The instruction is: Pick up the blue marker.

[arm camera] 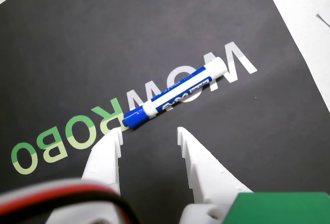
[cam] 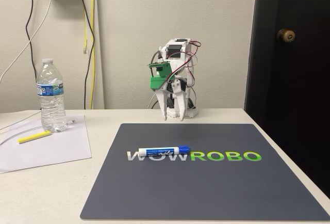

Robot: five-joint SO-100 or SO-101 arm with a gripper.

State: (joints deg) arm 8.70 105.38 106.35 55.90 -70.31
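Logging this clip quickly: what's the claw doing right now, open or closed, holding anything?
Claw: open and empty, fingers apart above the mat, with the blue marker lying untouched just beyond its tips.

Fixed view: my arm stands at the far edge of the dark grey rectangular mat (cam: 206,193), my white two-finger gripper (cam: 174,116) hanging above that edge. The blue-capped white dry-erase marker (cam: 163,152) lies on the mat, across its lettering, before me. Left of the mat, a clear plastic water bottle (cam: 51,96) stands on a white paper sheet (cam: 46,149); a yellow stick highlighter (cam: 34,137) lies before it.
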